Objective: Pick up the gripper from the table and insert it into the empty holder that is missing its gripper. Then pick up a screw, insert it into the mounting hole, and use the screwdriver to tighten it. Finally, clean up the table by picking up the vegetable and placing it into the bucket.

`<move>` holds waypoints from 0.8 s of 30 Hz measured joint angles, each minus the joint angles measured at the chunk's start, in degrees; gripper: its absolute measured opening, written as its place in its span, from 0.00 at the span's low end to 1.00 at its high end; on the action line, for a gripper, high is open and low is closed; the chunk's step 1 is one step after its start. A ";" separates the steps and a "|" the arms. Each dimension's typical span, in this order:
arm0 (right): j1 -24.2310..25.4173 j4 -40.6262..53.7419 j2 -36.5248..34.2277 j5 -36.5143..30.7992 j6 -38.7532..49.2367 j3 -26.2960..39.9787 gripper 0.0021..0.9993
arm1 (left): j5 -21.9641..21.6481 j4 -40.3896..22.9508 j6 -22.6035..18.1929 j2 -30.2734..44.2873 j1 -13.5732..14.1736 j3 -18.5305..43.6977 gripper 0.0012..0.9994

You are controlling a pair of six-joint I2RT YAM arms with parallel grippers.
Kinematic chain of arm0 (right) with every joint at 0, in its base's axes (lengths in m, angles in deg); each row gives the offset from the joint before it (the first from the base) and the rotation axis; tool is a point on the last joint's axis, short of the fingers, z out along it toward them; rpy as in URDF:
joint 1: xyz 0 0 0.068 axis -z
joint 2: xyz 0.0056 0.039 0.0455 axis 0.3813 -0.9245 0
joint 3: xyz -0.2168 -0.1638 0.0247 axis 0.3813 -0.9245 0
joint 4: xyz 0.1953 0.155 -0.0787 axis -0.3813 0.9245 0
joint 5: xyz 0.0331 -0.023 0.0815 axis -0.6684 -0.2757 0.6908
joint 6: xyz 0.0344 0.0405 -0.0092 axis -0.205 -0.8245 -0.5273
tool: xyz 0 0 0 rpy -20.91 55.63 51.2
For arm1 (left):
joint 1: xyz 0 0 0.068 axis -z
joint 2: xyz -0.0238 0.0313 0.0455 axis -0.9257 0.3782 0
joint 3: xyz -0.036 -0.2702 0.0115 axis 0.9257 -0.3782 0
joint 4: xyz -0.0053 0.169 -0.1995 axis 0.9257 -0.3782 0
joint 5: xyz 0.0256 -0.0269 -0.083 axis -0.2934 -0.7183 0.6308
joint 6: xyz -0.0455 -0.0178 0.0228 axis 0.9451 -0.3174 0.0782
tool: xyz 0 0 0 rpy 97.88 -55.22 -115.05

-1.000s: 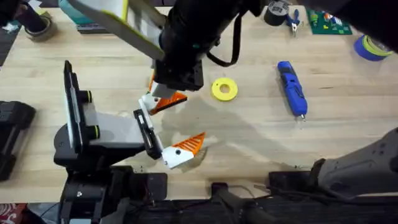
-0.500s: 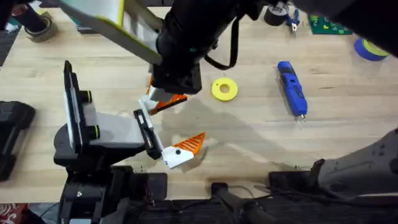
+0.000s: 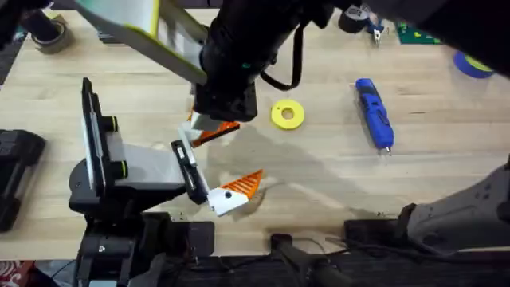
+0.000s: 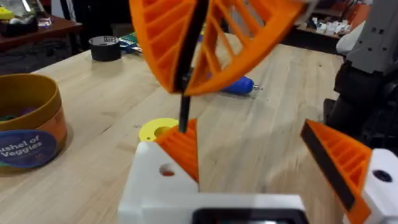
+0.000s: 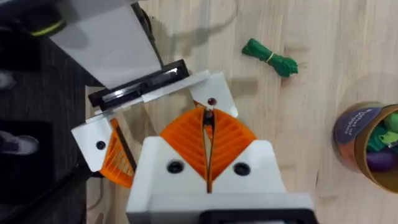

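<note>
Right tool (image 5: pixel 207 163), closed on a thin dark shaft, hangs over the holder (image 5: pixel 211 93). Left tool (image 3: pixel 209 166) gapes. Open bench (image 3: pixel 335 171) reaches the screwdriver (image 3: pixel 374 112). Right wrist view adds vegetable (image 5: pixel 269 57) and bucket (image 5: pixel 367 146).

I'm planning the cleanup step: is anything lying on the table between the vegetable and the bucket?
Nothing visible stands in the way. In the right wrist view the green vegetable lies on bare wood, and the stretch of table between it and the bucket holds nothing else. The bucket's mouth is open, with toy pieces already inside.
</note>
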 joint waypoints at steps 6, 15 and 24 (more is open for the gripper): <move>-0.36 -0.02 -0.78 0.00 0.02 -0.13 0.00 | 0.00 0.00 0.00 -0.02 0.00 0.00 0.99; -0.66 0.00 -2.45 0.00 0.01 -0.46 0.00 | 0.00 0.00 0.00 0.00 0.00 0.00 0.99; -0.70 -0.33 -2.45 -0.27 0.02 -0.48 0.00 | -0.01 0.00 0.00 0.00 0.00 0.00 0.99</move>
